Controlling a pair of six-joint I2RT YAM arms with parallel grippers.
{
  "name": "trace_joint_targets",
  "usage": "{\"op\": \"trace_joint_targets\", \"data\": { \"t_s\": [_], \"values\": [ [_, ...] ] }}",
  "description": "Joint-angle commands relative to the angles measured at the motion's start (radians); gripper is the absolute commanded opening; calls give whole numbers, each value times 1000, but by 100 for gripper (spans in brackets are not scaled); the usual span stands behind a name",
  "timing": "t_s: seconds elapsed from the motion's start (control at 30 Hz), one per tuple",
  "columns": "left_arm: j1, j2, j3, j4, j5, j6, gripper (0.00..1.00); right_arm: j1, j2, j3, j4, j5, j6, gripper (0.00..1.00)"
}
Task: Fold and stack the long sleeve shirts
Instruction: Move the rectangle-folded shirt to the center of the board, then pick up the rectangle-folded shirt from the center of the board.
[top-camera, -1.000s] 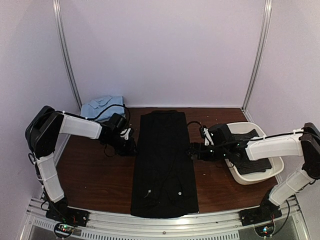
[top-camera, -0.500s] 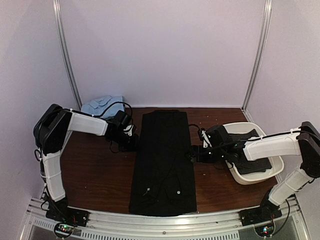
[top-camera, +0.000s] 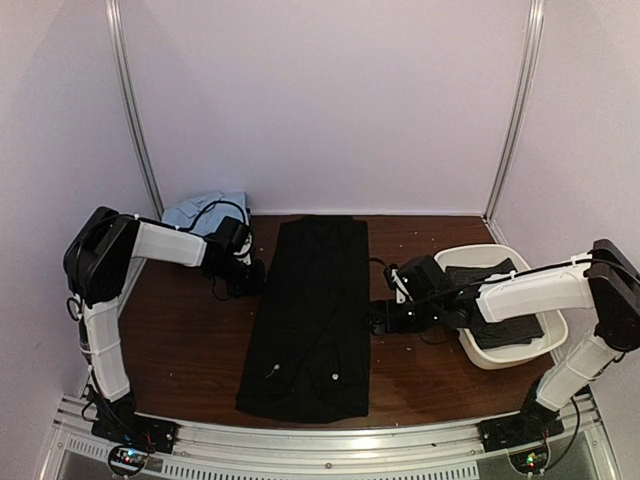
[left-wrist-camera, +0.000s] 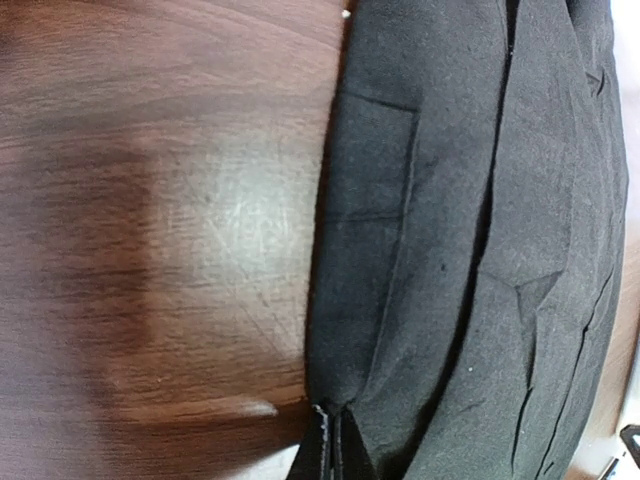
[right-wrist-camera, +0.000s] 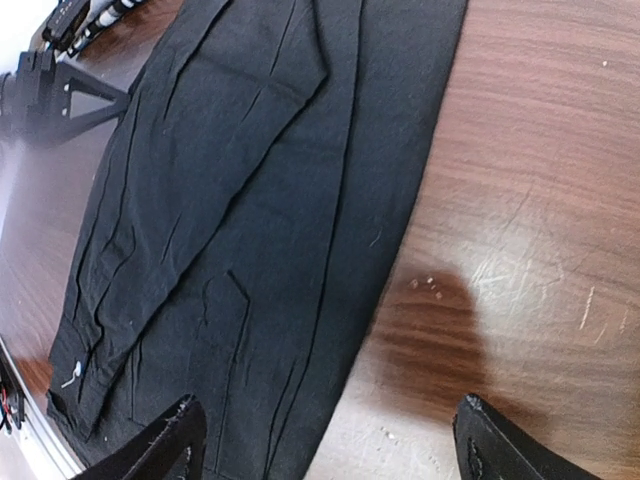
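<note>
The plain black long sleeve shirt (top-camera: 315, 310) lies as a long folded strip down the middle of the table, with two small white buttons near its near end. My left gripper (top-camera: 250, 272) is at its left edge; in the left wrist view the gripper (left-wrist-camera: 337, 440) is shut on the shirt's edge (left-wrist-camera: 420, 250). My right gripper (top-camera: 378, 316) is at the shirt's right edge. In the right wrist view it (right-wrist-camera: 325, 445) is open wide, with the shirt's edge (right-wrist-camera: 260, 200) lying flat between its fingers. A second dark folded shirt (top-camera: 497, 312) lies in a basin.
A white basin (top-camera: 500, 357) stands at the right of the table. A light blue shirt (top-camera: 205, 212) lies folded at the back left corner. Bare brown tabletop (top-camera: 180, 340) shows on either side of the shirt.
The black shirt has slid to the left, its near end most. My left gripper moved left and back with the edge; my right gripper followed to the left.
</note>
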Motion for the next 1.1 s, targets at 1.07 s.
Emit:
{"op": "trace_joint_targets", "data": {
  "t_s": [1.07],
  "values": [
    [-136, -654, -677, -109, 258, -8, 34, 230, -122, -255, 130, -219, 334, 52]
  ]
}}
